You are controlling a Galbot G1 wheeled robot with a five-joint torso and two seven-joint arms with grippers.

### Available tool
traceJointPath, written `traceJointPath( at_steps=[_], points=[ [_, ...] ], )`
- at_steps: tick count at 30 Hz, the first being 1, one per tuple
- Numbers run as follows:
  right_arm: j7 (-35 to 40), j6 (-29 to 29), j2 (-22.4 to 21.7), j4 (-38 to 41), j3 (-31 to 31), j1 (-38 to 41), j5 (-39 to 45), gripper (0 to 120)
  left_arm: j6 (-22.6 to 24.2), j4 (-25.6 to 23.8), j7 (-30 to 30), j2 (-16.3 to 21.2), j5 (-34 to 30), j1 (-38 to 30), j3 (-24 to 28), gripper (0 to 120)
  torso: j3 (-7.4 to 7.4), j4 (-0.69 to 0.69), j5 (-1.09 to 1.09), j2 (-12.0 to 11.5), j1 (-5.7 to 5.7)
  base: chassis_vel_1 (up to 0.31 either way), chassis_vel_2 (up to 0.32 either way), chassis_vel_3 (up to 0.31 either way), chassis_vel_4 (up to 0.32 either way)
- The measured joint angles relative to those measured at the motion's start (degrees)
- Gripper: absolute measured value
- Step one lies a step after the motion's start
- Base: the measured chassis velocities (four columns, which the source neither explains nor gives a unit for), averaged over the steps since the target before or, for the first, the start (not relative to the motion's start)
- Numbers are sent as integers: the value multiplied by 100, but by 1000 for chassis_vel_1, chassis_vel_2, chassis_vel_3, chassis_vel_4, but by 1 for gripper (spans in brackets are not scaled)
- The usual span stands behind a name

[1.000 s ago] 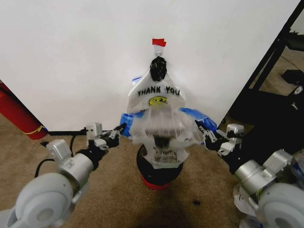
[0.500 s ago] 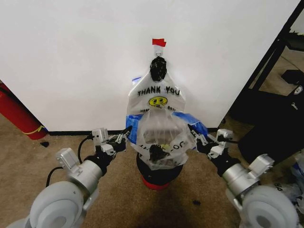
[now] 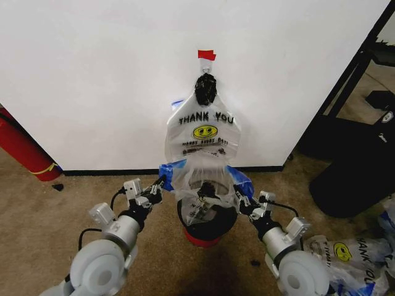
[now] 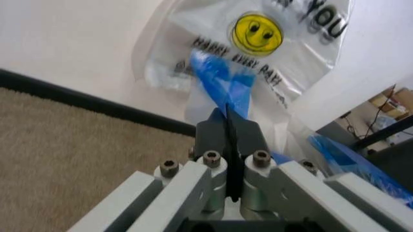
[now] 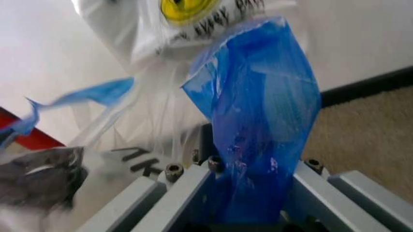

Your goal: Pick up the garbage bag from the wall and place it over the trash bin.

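A second smiley bag (image 3: 203,132) hung on the wall (image 3: 92,80) behind the trash bin (image 3: 207,225). The garbage bag (image 3: 207,179) was stretched over the bin, hiding its rim. The left tool (image 4: 228,126) and right tool (image 5: 248,145) each pinched a blue handle, seen clearly at the wrists.

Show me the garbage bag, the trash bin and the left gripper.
garbage bag (image 3: 203,176): head view, whitish body.
trash bin (image 3: 203,236): head view, red base.
left gripper (image 3: 158,184): head view, between fingertips at blue handle.
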Motion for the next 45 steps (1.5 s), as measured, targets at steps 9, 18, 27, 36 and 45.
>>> traceJointPath(
  at_steps=[9,18,27,36,45],
  points=[
    [-8,269,-112,127,296,-523,-282,0,-270,180,83,-361,755,626,213,0,-1,0,-1,0,0,0,0,0,0],
    [2,489,203,-305,169,-622,-700,0,-371,649,-64,-550,1071,706,390,0,0,0,0,0,0,0,0,0,0],
    [174,430,306,-372,193,-1089,-910,0,-127,308,-184,-348,1163,1386,242,0,-1,0,0,0,0,0,0,0,0],
    [313,222,365,-629,79,-878,-914,0,106,541,-227,-186,1116,1351,348,0,0,0,0,0,0,0,0,0,0],
    [431,52,402,-1048,6,-409,-757,0,324,916,-203,-48,1035,1052,544,0,0,0,0,0,0,0,0,0,0]
  ],
)
